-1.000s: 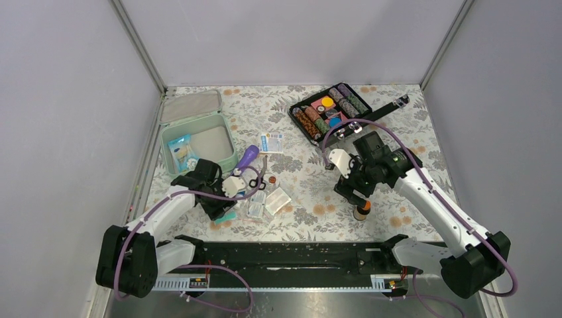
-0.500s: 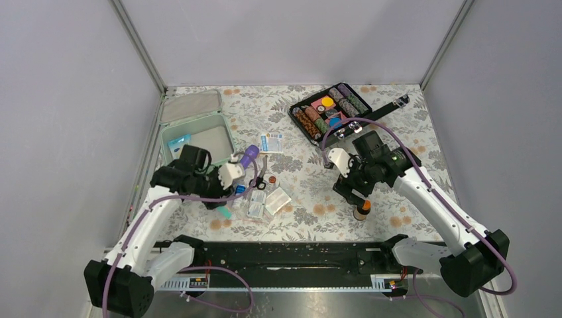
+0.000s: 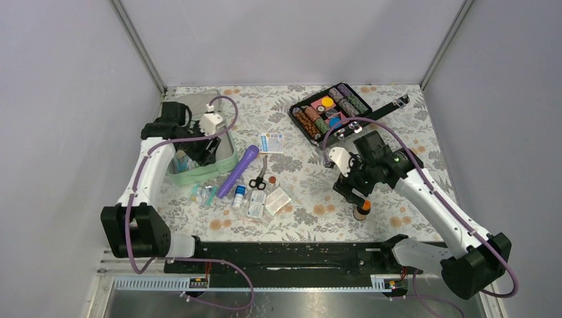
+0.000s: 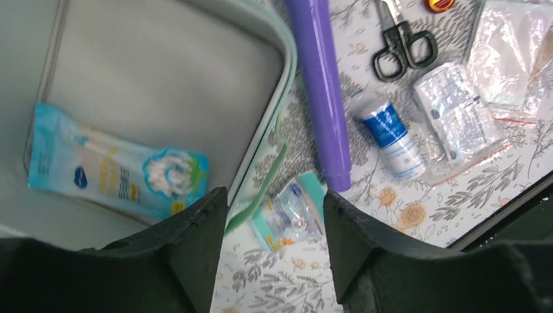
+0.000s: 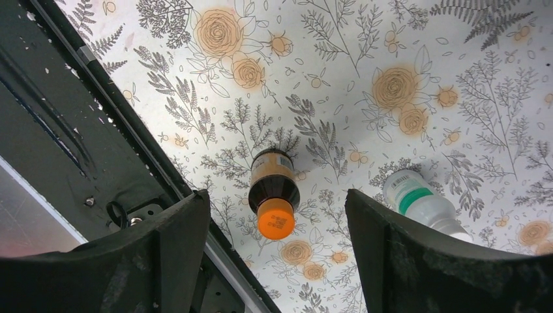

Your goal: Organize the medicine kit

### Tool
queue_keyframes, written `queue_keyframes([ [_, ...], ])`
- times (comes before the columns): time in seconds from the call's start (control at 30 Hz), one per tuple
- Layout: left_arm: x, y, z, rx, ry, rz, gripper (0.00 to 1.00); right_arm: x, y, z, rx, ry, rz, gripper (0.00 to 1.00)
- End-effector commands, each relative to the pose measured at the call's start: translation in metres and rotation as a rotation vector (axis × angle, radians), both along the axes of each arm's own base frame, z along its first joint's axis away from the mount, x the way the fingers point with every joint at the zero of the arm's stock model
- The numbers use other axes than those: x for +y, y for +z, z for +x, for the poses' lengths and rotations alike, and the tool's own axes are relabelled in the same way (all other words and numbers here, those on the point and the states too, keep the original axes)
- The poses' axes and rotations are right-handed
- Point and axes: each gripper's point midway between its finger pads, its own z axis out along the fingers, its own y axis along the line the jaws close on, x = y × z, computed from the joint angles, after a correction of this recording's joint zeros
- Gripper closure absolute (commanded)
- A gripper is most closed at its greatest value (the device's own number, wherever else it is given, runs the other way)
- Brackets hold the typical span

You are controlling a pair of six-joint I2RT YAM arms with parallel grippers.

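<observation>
The mint-green medicine kit (image 3: 192,176) stands open at the left, its lid (image 3: 197,99) behind it. A blue packet (image 4: 117,173) lies inside. My left gripper (image 3: 201,154) hovers over the kit's front right rim (image 4: 287,72), open and empty (image 4: 274,202). Below it a teal packet (image 4: 290,218) lies on the table beside a purple tube (image 4: 319,85). My right gripper (image 3: 354,192) is open and empty (image 5: 277,195) above a brown bottle with an orange cap (image 5: 274,192).
Scissors (image 4: 401,42), a white roll with a blue label (image 4: 391,137) and clear bags (image 4: 456,111) lie right of the tube. A white bottle with a green band (image 5: 424,202) lies beside the brown one. A black case of colourful rolls (image 3: 331,109) stands at the back.
My left arm has swung from the pile of supplies at the front up and back over the kit. The purple tube and teal packet now lie uncovered. The right arm has not moved.
</observation>
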Motion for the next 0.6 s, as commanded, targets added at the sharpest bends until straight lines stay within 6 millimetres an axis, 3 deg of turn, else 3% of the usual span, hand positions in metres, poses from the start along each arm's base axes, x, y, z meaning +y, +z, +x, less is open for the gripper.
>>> queue_keyframes([
  [0.0, 0.011, 0.004, -0.032, 0.017, 0.026, -0.042, 0.43, -0.002, 0.009, 0.004, -0.068, 0.003, 0.017, 0.17],
  [0.07, 0.012, -0.019, -0.059, 0.033, -0.058, -0.005, 0.41, -0.001, 0.007, 0.003, -0.061, 0.001, 0.022, 0.17],
  [0.13, 0.013, -0.035, -0.075, 0.031, -0.112, 0.024, 0.4, 0.001, 0.008, 0.003, -0.056, -0.002, 0.03, 0.17],
  [0.23, 0.014, -0.051, -0.081, 0.076, -0.075, 0.019, 0.42, 0.004, 0.01, 0.006, -0.048, -0.007, 0.036, 0.17],
  [0.37, 0.024, -0.067, -0.075, 0.065, 0.192, 0.052, 0.4, 0.007, 0.013, 0.01, -0.048, -0.007, 0.04, 0.17],
  [0.57, 0.013, -0.083, -0.093, -0.003, 0.225, 0.156, 0.38, 0.008, 0.011, 0.01, -0.043, -0.008, 0.044, 0.18],
])
